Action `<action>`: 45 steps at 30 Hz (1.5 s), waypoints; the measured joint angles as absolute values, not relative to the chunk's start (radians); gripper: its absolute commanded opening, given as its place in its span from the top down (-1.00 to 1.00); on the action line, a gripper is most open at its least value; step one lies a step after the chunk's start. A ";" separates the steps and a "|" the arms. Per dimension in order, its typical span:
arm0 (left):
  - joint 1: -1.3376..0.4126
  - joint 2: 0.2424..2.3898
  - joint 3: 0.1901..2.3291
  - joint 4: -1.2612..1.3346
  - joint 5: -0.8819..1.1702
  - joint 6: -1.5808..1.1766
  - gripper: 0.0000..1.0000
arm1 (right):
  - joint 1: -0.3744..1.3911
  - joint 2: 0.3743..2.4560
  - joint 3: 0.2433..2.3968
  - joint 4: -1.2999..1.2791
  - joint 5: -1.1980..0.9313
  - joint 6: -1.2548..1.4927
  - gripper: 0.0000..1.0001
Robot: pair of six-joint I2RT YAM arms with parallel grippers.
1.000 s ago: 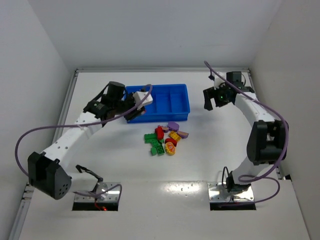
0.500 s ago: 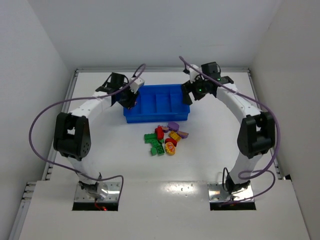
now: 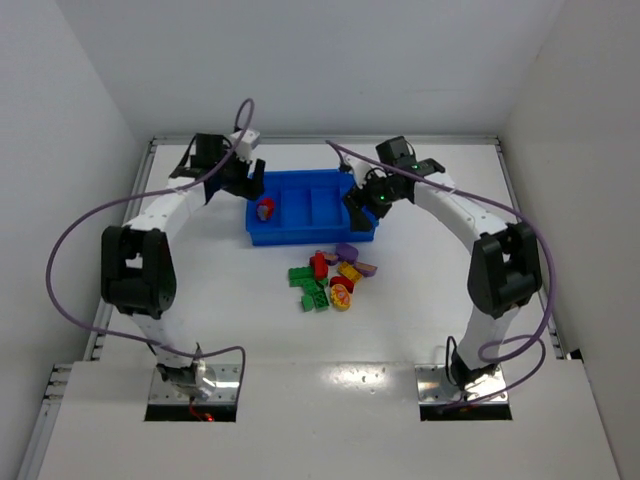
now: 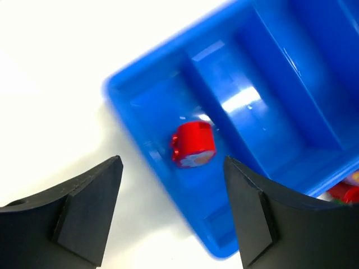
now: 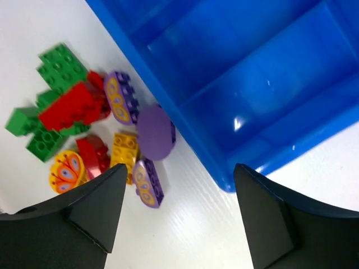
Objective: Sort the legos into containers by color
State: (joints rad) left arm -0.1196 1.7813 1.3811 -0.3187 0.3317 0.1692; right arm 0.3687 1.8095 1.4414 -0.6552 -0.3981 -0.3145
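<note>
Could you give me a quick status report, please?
Both grippers open: left gripper over left end of tray, right gripper over right end. One red lego in leftmost compartment. Remaining legos piled before tray. Nothing obstructing.

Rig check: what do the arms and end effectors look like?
The left arm and right arm have white links and black joint housings; a purple cable loops along each. The left end effector and right end effector each have two dark wedge-shaped fingers.

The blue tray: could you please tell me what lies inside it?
One red lego lies in the tray's leftmost compartment; the others look bare, though the right tool covers part of the rightmost.
</note>
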 measured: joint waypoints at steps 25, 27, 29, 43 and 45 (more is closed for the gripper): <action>-0.097 1.042 0.928 -0.220 -0.271 -0.068 -0.86 | 0.733 1.852 1.440 -0.665 0.043 0.402 -0.53; -0.097 1.020 0.918 -0.226 -0.280 -0.066 -0.86 | 0.746 1.884 1.440 -0.664 0.049 0.421 -0.53; -0.097 1.013 0.918 -0.230 -0.285 -0.063 -0.86 | 0.754 1.913 1.440 -0.665 0.055 0.438 -0.53; -0.097 1.010 0.887 -0.247 -0.293 -0.044 -0.89 | 0.785 2.022 1.493 -0.663 0.080 0.490 0.67; -0.097 1.010 0.885 -0.245 -0.293 -0.038 -0.89 | 0.785 2.023 1.495 -0.663 0.080 0.490 1.00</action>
State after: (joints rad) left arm -0.0967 1.0100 0.8848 -0.2455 -0.2928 -0.0380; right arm 0.7853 2.0232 1.4952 -0.6632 0.0799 0.4900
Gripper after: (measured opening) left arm 0.942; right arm 0.145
